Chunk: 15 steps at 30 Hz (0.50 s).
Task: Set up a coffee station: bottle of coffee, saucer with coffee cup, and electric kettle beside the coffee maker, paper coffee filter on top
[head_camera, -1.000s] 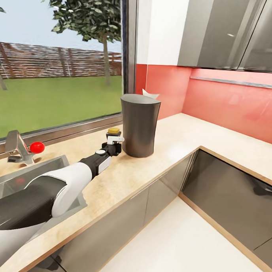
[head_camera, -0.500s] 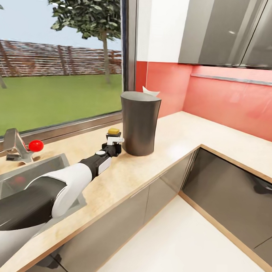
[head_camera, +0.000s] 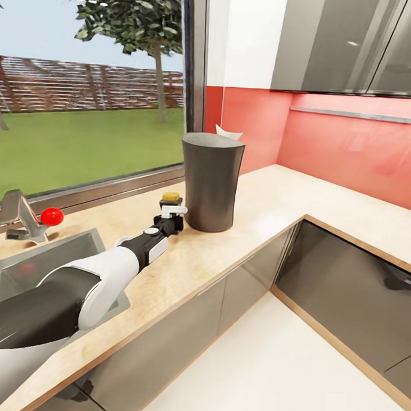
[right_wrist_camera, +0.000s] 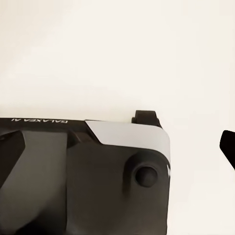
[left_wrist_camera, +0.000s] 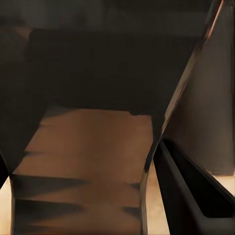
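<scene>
Item: bottle of coffee (head_camera: 171,199) — a small jar with a yellow-tan lid, standing upright on the beige, lightly speckled countertop (head_camera: 271,199), just beside the base of the coffee maker on its window side. In the head view it lies directly past the tip of the left gripper (head_camera: 172,213), along the line of the outstretched left arm; the left arm is the nearer one by far. In the left wrist view a broad brown body (left_wrist_camera: 85,161) sits between the dark fingers (left_wrist_camera: 188,193), which suggests the claw is closed around the bottle, though contact itself is not clearly visible — I cannot tell for certain.

Item: coffee maker (head_camera: 211,182) — tall, matte dark-grey vessel, flared slightly at rim and foot, long axis vertical. A white paper coffee filter (head_camera: 228,132) peeks up behind its rim; whether it rests on top or stands behind cannot be told.

Item: right gripper — the right wrist view gives the robot's own dark, glossy housing (right_wrist_camera: 83,176) over a pale floor; finger spread cannot be told.

Surroundings: steel sink (head_camera: 29,263) with a tap bearing a red knob (head_camera: 51,215); coral-red glossy backsplash; grey reflective cabinet fronts.

Judgement: the bottle seems placed as required, so the next move likely turns on releasing and drawing back along the arm's axis without nudging the coffee maker.
</scene>
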Available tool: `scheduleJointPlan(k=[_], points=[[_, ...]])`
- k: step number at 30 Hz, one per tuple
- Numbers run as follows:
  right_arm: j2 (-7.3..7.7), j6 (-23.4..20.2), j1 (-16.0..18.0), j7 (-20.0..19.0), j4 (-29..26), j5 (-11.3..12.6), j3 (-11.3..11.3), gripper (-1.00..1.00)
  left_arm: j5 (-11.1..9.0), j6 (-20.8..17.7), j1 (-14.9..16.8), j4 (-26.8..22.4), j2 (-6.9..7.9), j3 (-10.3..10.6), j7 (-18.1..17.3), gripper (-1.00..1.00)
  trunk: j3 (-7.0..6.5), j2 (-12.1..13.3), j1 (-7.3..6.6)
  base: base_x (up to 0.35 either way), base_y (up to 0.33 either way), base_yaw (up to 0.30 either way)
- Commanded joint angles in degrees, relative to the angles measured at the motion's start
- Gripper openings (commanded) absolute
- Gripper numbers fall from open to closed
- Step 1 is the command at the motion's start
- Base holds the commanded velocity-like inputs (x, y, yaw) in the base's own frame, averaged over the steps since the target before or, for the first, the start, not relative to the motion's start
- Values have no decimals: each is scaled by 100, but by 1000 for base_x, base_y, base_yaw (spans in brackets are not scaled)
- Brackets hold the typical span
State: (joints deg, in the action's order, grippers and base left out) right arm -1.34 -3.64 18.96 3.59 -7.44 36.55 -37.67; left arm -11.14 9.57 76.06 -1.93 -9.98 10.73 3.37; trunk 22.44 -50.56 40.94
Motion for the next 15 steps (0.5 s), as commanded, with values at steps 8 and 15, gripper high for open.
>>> scheduleJointPlan(k=[8,15], points=[[3,-28,2,38,-21,31,-48,100,-54,120,5,15,-2,43,14,-100,98,-205,110,0,0,0],[3,-26,2,45,-21,35,-48,100,-70,124,5,18,-2,43,14,-100,98,-205,110,0,0,0]])
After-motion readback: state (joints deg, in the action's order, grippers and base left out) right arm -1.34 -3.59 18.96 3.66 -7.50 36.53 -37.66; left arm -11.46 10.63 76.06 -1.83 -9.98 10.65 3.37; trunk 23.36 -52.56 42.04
